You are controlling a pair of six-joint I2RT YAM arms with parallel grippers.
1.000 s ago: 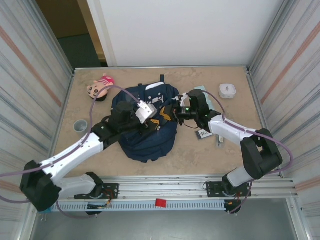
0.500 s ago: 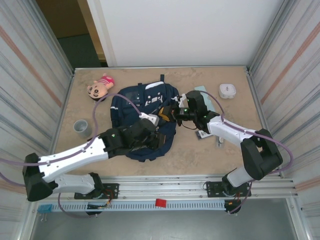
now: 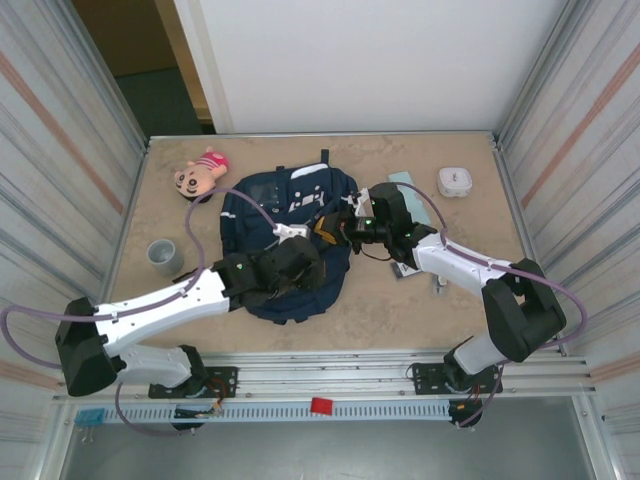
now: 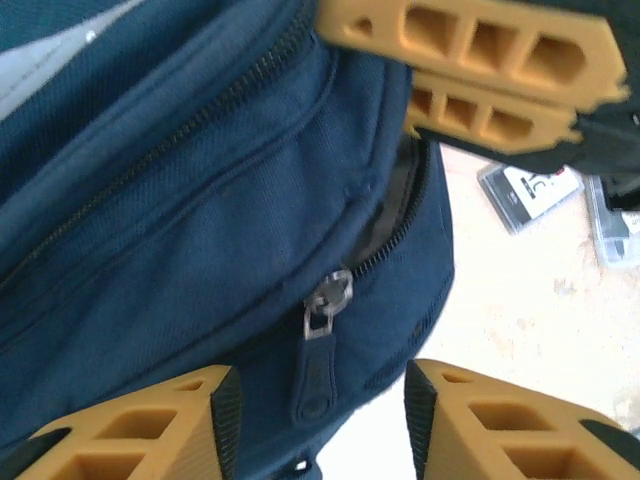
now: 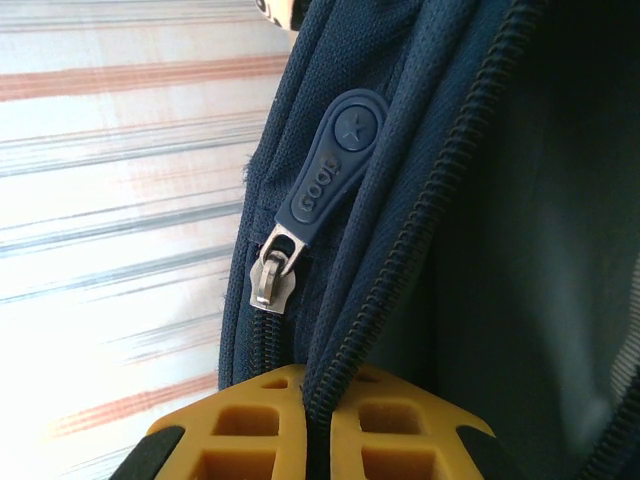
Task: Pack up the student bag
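Observation:
The student bag (image 3: 285, 205) is a navy-blue backpack lying flat mid-table. My left gripper (image 3: 316, 254) hovers over its lower right part. In the left wrist view that gripper (image 4: 322, 425) is open, and a dark zipper pull (image 4: 318, 362) hangs between its yellow fingers (image 4: 180, 430) without touching them. My right gripper (image 3: 333, 226) reaches in from the right and is shut on the bag's opened zipper edge (image 5: 345, 330). A second, rubber zipper pull (image 5: 325, 170) hangs just above that grip. The right gripper's fingers (image 4: 470, 50) also cross the top of the left wrist view.
A pink doll (image 3: 200, 174) lies at the far left, with a grey cup (image 3: 163, 256) nearer along the left side. A white round box (image 3: 455, 181) and a pale teal item (image 3: 402, 179) sit far right. Small cards (image 3: 408, 268) lie right of the bag.
My left arm has turned and moved slightly down over the bag, bringing the open gripper to the zipper pull. The right gripper has held its grip, nearly still.

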